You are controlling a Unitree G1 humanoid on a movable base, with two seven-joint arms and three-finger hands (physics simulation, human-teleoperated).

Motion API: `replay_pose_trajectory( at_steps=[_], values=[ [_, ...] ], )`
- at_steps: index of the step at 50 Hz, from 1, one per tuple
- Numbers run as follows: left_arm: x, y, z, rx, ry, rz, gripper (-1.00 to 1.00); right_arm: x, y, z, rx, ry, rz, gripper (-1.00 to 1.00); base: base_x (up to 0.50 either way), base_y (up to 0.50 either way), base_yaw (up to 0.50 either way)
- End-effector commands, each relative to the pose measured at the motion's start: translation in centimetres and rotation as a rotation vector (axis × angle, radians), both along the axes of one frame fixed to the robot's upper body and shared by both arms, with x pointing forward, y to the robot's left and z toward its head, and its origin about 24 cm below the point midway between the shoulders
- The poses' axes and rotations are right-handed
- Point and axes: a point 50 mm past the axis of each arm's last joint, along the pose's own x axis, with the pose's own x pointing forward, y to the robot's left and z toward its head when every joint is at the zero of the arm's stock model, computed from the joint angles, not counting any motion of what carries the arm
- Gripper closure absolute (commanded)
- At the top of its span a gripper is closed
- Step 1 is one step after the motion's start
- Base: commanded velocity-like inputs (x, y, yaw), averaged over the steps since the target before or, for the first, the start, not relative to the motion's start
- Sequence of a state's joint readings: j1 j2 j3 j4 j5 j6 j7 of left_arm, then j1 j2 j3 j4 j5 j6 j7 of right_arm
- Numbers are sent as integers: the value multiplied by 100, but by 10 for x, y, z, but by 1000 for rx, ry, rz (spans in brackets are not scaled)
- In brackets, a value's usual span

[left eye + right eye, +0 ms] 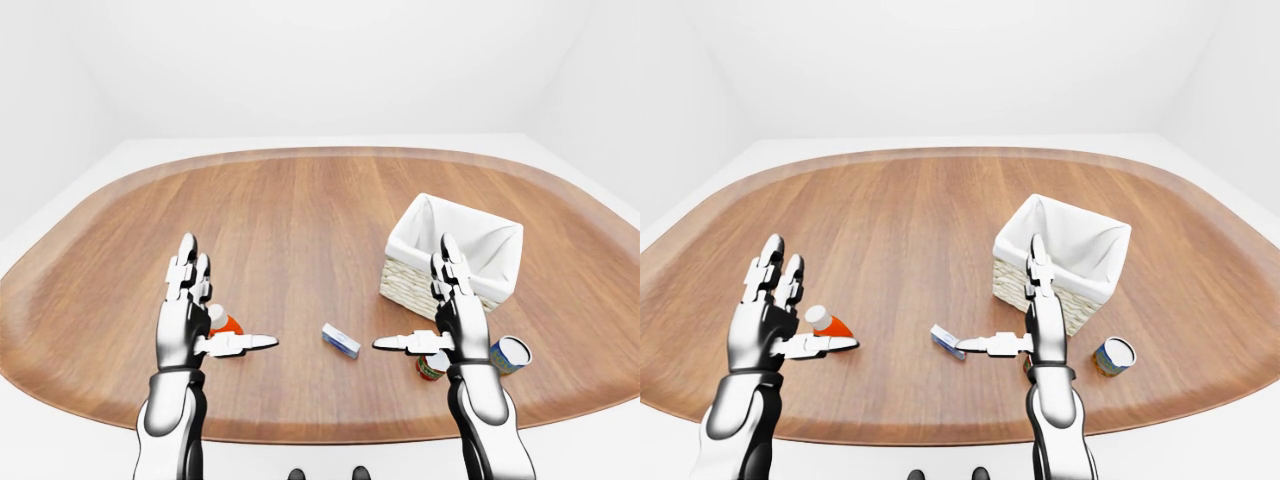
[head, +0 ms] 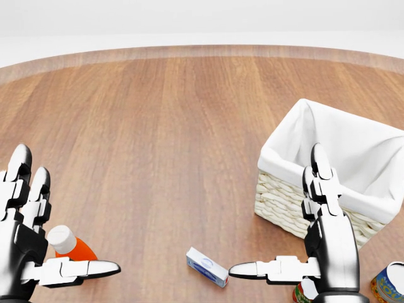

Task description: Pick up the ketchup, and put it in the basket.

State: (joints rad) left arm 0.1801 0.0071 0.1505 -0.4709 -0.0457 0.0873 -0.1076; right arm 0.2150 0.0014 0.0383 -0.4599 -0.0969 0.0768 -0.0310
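Ketchup (image 1: 828, 323) lies on its side on the wooden counter (image 1: 300, 220), at the near left, white cap toward the left, orange body w/ red label. In the head view it sits just beside the left hand (image 2: 28, 243), partly behind the thumb; whether it touches the hand, can't tell. Left hand is spread, fingers (image 2: 19, 173) pointing to the far side, thumb stuck out to the right, nothing grasped. Right hand (image 2: 325, 243) looks the same: fingers straight and released, thumb pointing left, holding nothing.

Basket (image 1: 455, 255) stands on the right side of the counter, woven walls w/ white cloth lining, upright, nothing visible inside. In the head view the right hand's fingers overlap the basket's near wall; contact not clear.

Small white-and-blue box (image 2: 206, 266) lies flat betw. the two thumbs, near the counter's near edge. Red-and-green can (image 1: 432, 366) is mostly hidden behind the right hand. Blue-and-yellow can (image 1: 510, 353) stands upright at the near right, open end up, well apart from the ketchup.
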Motion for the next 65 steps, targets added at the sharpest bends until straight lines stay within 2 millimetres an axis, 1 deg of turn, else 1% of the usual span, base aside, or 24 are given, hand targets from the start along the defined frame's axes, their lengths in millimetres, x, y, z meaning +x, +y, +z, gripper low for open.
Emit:
replay_pose_trajectory(
  at_steps=[1, 3, 23, 30, 36, 41, 50, 59, 65],
  values=[
    [21, 54, -60, 90, 187, 221, -100, 0, 2, -3, 0, 4, 15, -100, 0, 0, 0],
    [24, 59, -70, 93, 231, 241, -100, 0, 2, -3, -2, 4, 14, -100, 0, 0, 0],
    [32, 67, -91, 113, 332, 285, -100, 1, 2, -3, -3, 5, 13, -100, 0, 0, 0],
    [35, 66, -94, 121, 350, 286, -100, 1, 2, -3, -5, 3, 15, -100, 0, 0, 0],
    [40, 65, -105, 124, 401, 287, -100, 1, 2, -4, -5, 3, 16, -100, 0, 0, 0],
    [44, 68, -117, 120, 464, 301, -100, 0, 3, -3, -7, 2, 18, -100, 0, 0, 0],
    [48, 67, -125, 127, 512, 307, -100, -1, 4, -2, -8, -1, 20, -100, 0, 0, 0],
    [52, 67, -139, 131, 590, 315, -100, 0, 4, -3, -9, 0, 20, -100, 0, 0, 0],
    [52, 64, -145, 137, 623, 308, -100, 0, 4, -4, -11, 3, 20, -100, 0, 0, 0]
  ],
)
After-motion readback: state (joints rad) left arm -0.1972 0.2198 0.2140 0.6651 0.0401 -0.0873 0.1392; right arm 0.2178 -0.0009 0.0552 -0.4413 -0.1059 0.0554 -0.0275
